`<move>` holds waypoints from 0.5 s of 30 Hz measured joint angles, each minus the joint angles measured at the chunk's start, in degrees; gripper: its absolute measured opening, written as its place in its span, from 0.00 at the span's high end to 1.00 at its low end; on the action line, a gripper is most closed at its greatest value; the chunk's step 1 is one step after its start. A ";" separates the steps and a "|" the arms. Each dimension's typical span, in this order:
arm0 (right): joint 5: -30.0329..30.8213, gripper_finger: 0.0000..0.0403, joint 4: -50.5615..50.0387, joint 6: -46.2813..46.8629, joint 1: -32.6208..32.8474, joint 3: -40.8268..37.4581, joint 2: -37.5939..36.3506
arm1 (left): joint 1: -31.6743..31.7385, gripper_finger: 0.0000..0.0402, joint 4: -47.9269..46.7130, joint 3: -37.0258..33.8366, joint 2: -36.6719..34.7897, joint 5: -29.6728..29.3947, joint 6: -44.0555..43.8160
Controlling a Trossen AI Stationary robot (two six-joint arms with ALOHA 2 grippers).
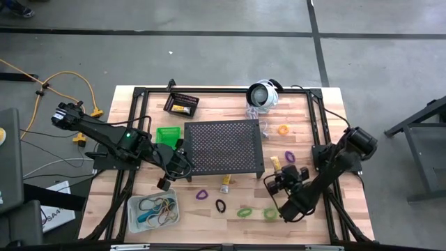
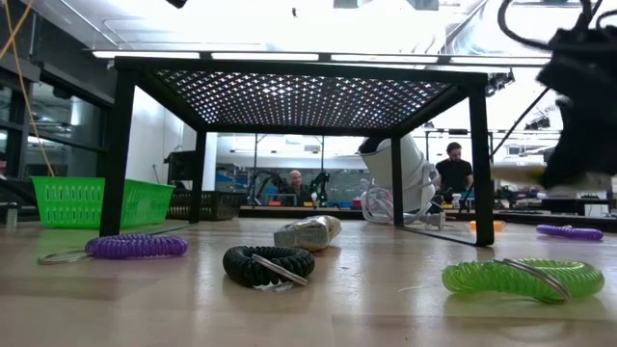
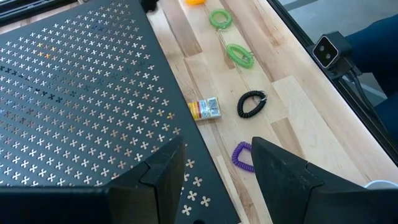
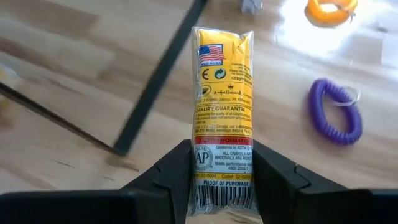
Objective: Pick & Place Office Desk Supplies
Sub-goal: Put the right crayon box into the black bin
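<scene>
My right gripper [image 4: 224, 180] is shut on a small yellow tube [image 4: 224, 93], near the stand's right front leg [image 1: 276, 164]. Another yellow tube [image 1: 226, 183] lies on the table in front of the stand. Purple [image 1: 202, 194], black [image 1: 221, 206] and two green loops [image 1: 244, 212] lie on the near part of the table. An orange loop [image 1: 283, 130] and a purple loop [image 1: 290, 156] lie to the right of the stand. My left gripper [image 3: 214, 180] stands open above the stand's near left corner. My right gripper pinches the yellow tube between its two fingers, on its two long sides at its near end [image 4: 224, 171]. The fingers slant downward and lie along the tube, which sticks out ahead of them. Whether its far end touches the table, I cannot tell.
The black perforated stand [image 1: 223, 146] fills the table's middle. A green bin [image 1: 166, 134] stands at its left, a black bin [image 1: 181, 104] at the far left. A clear bin [image 1: 153, 209] with several loops stands at the near left. A round white device [image 1: 263, 94] sits at the far edge.
</scene>
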 joint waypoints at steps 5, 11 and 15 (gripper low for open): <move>2.56 0.66 -2.47 -1.67 0.00 0.02 -5.09 | 0.00 0.56 0.21 0.00 0.00 0.02 0.00; 5.29 0.66 -5.18 -4.90 0.00 0.02 -11.66 | 0.00 0.56 1.77 0.00 0.00 0.02 0.00; 8.37 0.66 -5.26 -8.43 0.00 0.02 -15.98 | -0.01 0.56 2.62 0.00 -0.02 0.02 0.00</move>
